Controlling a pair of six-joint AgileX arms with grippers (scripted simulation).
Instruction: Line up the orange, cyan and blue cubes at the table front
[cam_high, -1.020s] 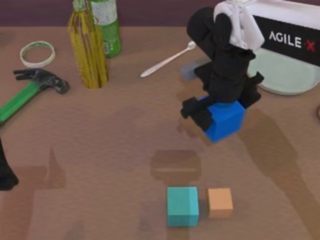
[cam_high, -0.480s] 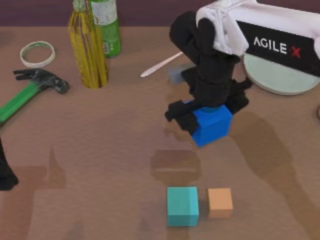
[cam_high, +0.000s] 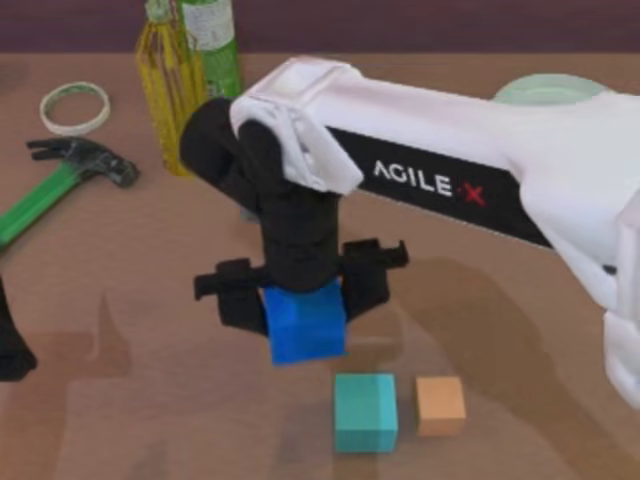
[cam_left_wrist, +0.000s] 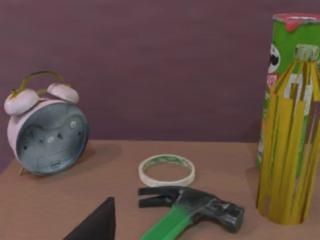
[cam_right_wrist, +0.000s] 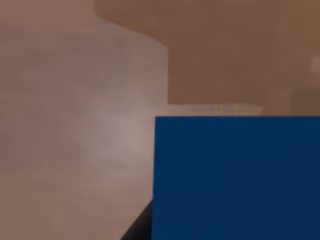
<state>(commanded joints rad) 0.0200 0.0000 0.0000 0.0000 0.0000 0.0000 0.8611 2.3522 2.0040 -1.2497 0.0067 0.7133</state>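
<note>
While the left arm sits parked at the table's (cam_high: 120, 300) left edge:
Right gripper (cam_high: 303, 300): jaws pinching the blue cube (cam_high: 306, 322).
Cyan cube (cam_high: 365, 411), orange cube (cam_high: 440, 405): side by side at the front edge.

The right gripper (cam_high: 300, 292) has carried the blue cube (cam_high: 306, 322) left and nearer across the table, from the right of centre to just beyond and left of the cyan cube (cam_high: 365, 411). The arm now stretches farther over the table.
</note>
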